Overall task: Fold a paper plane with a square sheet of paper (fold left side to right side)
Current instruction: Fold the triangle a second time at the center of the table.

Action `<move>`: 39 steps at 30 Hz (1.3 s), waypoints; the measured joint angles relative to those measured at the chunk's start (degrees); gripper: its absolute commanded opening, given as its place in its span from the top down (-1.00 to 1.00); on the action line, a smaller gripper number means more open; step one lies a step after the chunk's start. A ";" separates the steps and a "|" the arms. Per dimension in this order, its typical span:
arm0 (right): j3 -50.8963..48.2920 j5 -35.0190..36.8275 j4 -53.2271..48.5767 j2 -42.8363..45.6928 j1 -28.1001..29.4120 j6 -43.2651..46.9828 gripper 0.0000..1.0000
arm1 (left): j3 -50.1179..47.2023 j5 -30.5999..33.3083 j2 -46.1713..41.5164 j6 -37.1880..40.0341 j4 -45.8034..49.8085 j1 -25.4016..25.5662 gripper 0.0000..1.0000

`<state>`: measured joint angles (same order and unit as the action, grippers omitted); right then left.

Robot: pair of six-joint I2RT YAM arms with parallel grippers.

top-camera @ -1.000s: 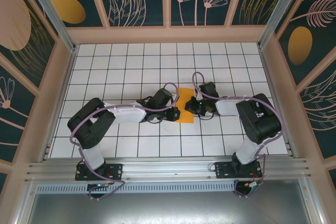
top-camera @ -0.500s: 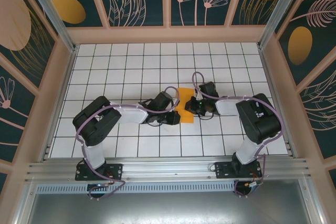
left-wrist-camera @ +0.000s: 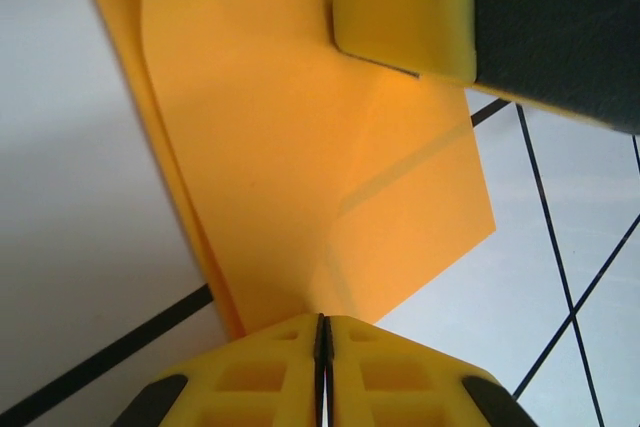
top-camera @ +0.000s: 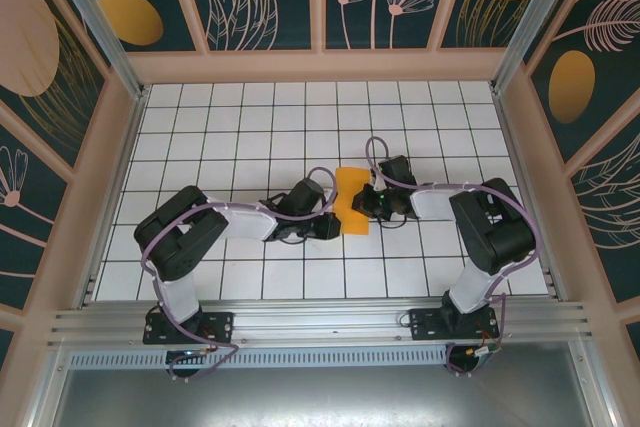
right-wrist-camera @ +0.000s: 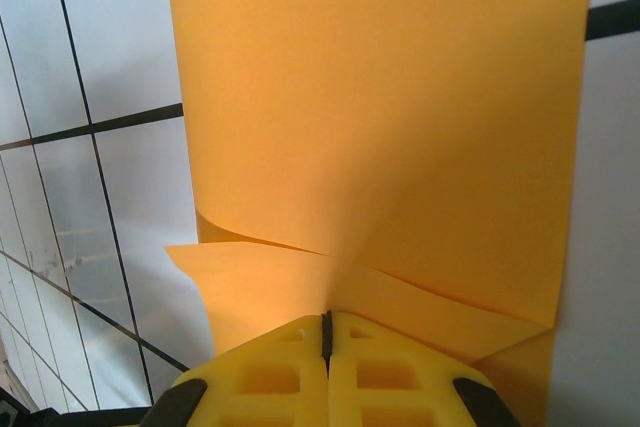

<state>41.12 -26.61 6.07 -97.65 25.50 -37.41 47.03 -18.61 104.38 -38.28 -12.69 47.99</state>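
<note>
The orange square sheet of paper (top-camera: 350,199) lies on the white counter (top-camera: 250,127), right between the two grippers. The left gripper (left-wrist-camera: 322,339) is slightly open at the paper. The paper comes straight out from its tips and spreads away in front of it. Two layers show along one side, so the sheet looks partly folded over.

The right gripper (right-wrist-camera: 326,332) is squeezed tight. The paper is caught between its tips and spreads out ahead of it.

From above, the paper looks like a tall thin strip. Its long side runs across the front of both grippers and points at neither one. Both arms touch the paper, so neither is nearer.

I think the fold is begun but not pressed flat. The next move likely needs the left gripper to carry its edge over toward the right gripper while the right one holds its side in place.
</note>
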 measured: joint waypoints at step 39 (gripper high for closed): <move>0.17 0.11 -0.42 0.00 0.02 1.09 1.00 | 9.14 -2.58 5.97 3.61 2.71 -1.38 0.72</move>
<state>41.30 -26.50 5.65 -97.65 25.52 -36.32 56.16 -21.19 110.34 -34.68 -9.98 46.61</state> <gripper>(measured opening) 0.047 0.140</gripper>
